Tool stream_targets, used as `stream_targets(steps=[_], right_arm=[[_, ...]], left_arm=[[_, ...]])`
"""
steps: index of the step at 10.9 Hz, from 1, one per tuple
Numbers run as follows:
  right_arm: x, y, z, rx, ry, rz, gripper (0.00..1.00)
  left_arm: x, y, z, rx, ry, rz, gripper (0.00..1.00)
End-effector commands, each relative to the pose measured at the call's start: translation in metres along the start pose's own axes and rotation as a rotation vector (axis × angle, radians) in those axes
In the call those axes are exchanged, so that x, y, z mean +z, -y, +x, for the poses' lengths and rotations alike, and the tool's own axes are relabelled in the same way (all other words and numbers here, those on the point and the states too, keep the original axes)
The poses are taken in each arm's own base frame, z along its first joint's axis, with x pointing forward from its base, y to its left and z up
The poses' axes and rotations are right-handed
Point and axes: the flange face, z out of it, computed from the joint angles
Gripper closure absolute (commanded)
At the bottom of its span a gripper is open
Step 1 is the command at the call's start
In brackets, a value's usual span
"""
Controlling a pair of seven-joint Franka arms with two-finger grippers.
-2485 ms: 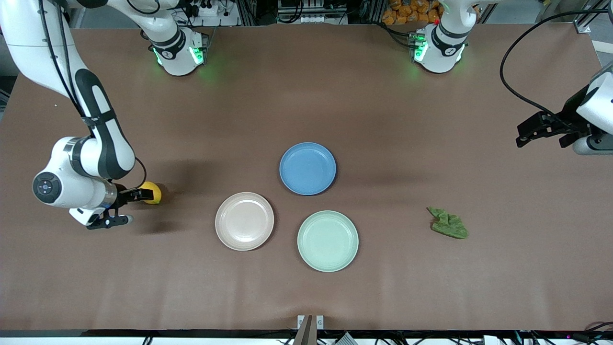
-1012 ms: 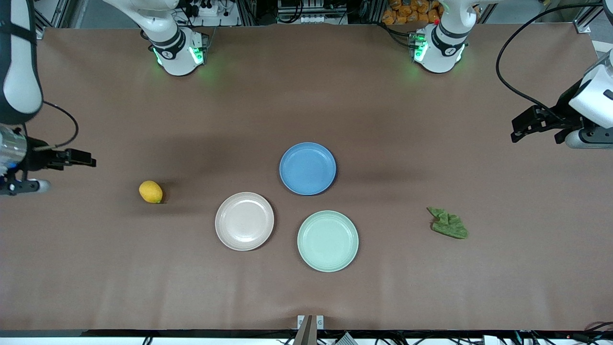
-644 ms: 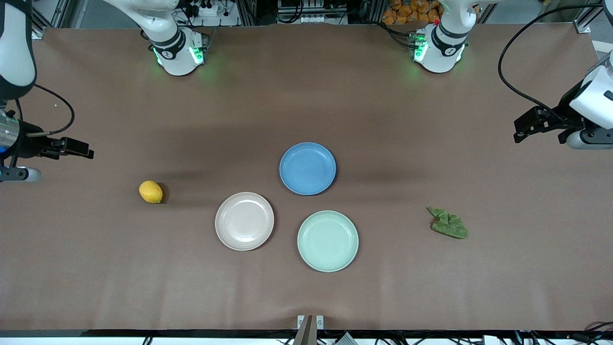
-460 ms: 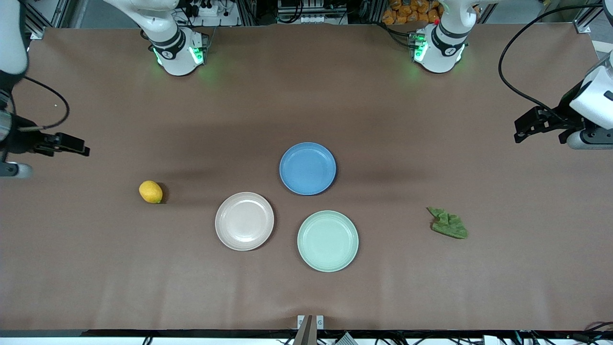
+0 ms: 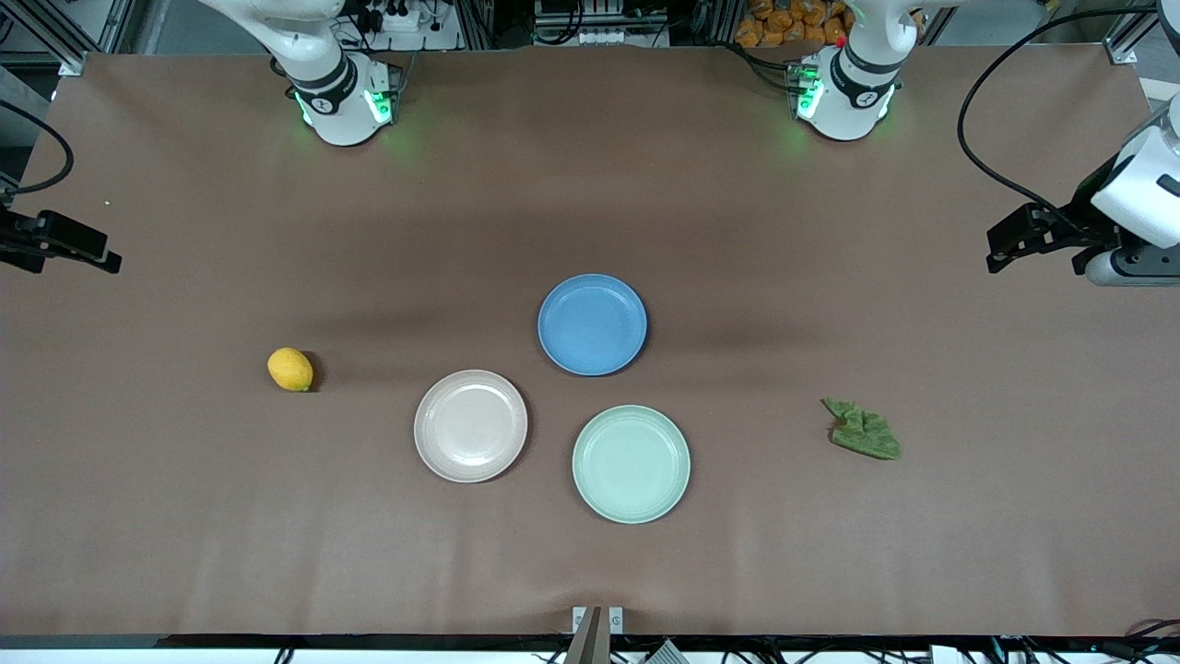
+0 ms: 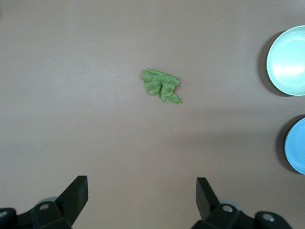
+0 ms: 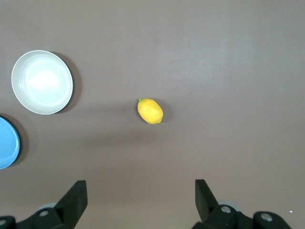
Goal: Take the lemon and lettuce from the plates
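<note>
Item: lemon (image 5: pixel 290 369), small yellow-orange oval, lying on the bare desk (image 5: pixel 590 553) toward the right arm's end, well apart from the beige-pink plate (image 5: pixel 470 425); long axis runs roughly along the desk's length with a slight tilt, green tip visible only in the right wrist view (image 7: pixel 150 110). Item: lettuce (image 5: pixel 864 431), crumpled dark green leaf, on the bare desk toward the left arm's end, well apart from the mint green plate (image 5: pixel 631 464). Both task plates stand bare near the middle of the desk, nearer the front edge than the blue plate (image 5: pixel 592 324), also bare. Right claw (image 5: pixel 69 247): raised over the desk's edge at the right arm's end, fingers spread wide and empty in its wrist view (image 7: pixel 138 200); the lemon lies from it toward the desk's middle and the front edge. Left claw (image 5: pixel 1019 242): raised over the opposite end edge, fingers likewise spread and empty (image 6: pixel 140 200); the lettuce (image 6: pixel 161 86) lies from it toward the middle and the front edge. Judgement: both items are already off the plates, so the task appears complete or nearly so; if either were regrasped, the right arm is nearer the lemon, the left nearer the lettuce. The front view gives both arms at once; the wrist views alone show the finger spacing.
</note>
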Motion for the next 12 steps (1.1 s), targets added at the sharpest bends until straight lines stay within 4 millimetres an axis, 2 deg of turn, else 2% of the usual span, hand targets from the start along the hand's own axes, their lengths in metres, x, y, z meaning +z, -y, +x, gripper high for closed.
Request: stream_targets(steps=[1, 2, 3, 6, 9, 12], right_arm=[[-0.004, 0.017, -0.009, 0.041, 0.014, -0.007, 0.0], [0.006, 0.017, -0.008, 0.065, 0.03, -0.009, 0.0], [0.008, 0.018, -0.008, 0.062, 0.034, -0.009, 0.0], [0.005, 0.011, -0.009, 0.076, 0.033, -0.01, 0.0], [0.004, 0.004, -0.01, 0.091, 0.032, -0.009, 0.0], [0.004, 0.001, -0.007, 0.095, 0.032, -0.004, 0.0]], left_arm=[[-0.01, -0.007, -0.007, 0.01, -0.009, 0.026, 0.0], [-0.012, -0.007, -0.005, 0.001, -0.015, 0.023, 0.0], [-0.013, -0.006, -0.005, -0.002, -0.016, 0.023, 0.0], [-0.021, -0.001, -0.004, -0.009, -0.031, 0.021, 0.0], [-0.015, 0.016, -0.008, -0.029, 0.018, 0.027, 0.0], [-0.026, 0.012, -0.011, -0.023, 0.017, 0.027, 0.0]])
